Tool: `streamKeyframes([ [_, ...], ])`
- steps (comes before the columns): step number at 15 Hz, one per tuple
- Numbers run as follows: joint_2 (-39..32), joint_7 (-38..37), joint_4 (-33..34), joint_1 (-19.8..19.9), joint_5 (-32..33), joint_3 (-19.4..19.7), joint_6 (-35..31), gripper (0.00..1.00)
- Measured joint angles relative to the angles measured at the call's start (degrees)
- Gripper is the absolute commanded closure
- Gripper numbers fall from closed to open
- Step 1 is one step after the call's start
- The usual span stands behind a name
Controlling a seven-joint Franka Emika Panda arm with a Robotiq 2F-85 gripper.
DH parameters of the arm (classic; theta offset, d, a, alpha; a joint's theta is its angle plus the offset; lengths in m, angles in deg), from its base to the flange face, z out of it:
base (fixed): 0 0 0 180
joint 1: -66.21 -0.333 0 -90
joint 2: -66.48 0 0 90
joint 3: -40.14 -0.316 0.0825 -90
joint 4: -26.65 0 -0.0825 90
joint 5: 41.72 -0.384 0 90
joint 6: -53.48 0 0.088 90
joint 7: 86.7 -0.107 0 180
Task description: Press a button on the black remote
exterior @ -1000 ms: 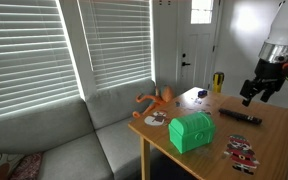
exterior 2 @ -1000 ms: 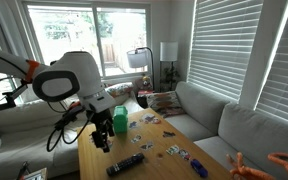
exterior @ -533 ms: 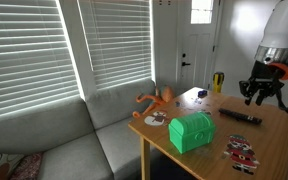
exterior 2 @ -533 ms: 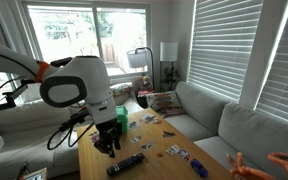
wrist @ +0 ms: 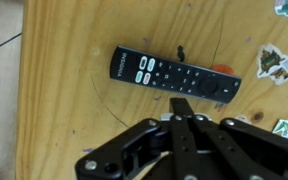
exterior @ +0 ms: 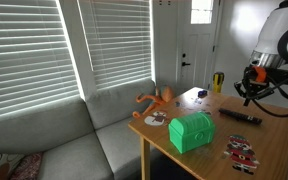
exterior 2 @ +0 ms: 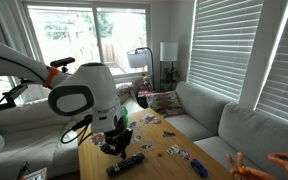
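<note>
The black remote [wrist: 174, 77] lies flat on the wooden table [wrist: 64, 110], its buttons facing up, slanting across the wrist view. My gripper [wrist: 182, 106] is shut with nothing between its fingers. Its tips point at the remote's near long edge, close to the middle. In both exterior views the gripper [exterior: 252, 92] [exterior 2: 119, 148] hangs low over the table, just above the remote [exterior: 241, 116] [exterior 2: 125, 164]. The tips do not touch the remote.
A green chest-shaped box [exterior: 192, 131] stands near the table's front corner, and a red-and-white patterned item [exterior: 241, 151] lies beside it. An orange toy [exterior: 156, 99] lies by the left edge. Stickers [wrist: 278, 63] are scattered on the wood. A grey sofa [exterior: 64, 140] borders the table.
The jaws went from wide open to shut. The arm came down and moved in over the remote.
</note>
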Motion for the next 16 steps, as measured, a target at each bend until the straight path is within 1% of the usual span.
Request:
streamKeyframes([
  [3, -1.38, -4.93, 0.00, 0.04, 0.06, 0.44, -1.81, 1.00],
  [5, -1.97, -6.44, 0.01, 0.03, 0.08, 0.74, -2.09, 1.00],
  [16, -4.58, -6.53, 0.43, -0.17, 0.33, 2.18, -2.09, 1.00],
])
